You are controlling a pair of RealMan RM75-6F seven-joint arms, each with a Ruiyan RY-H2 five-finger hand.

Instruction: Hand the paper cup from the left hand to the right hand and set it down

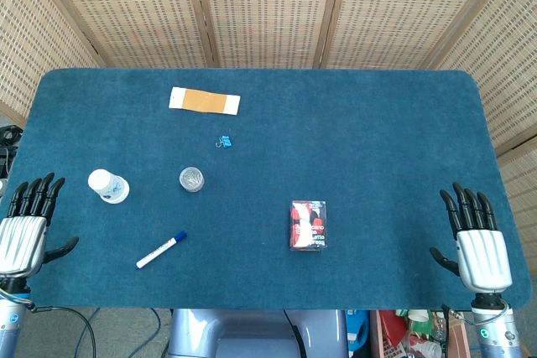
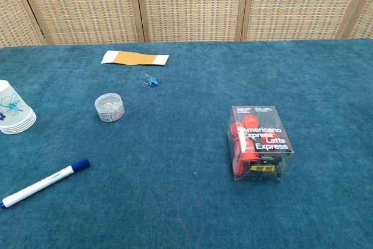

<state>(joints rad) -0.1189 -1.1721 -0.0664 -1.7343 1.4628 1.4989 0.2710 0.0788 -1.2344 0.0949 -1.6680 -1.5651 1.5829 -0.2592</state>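
Note:
A stack of white paper cups (image 1: 108, 185) with a blue print stands upside down on the blue table, near its left side; the chest view shows the stack (image 2: 14, 110) at the far left edge. My left hand (image 1: 28, 224) hovers at the table's front left corner, fingers spread, a short way left of the stack and holding nothing. My right hand (image 1: 477, 233) hovers at the front right corner, fingers spread and empty, far from the stack. Neither hand shows in the chest view.
On the blue table (image 1: 352, 132) lie a white marker with a blue cap (image 1: 161, 249), a small clear round tub (image 1: 191, 179), a blue binder clip (image 1: 223, 141), an orange and white card (image 1: 205, 101) and a clear box of red capsules (image 1: 308, 224).

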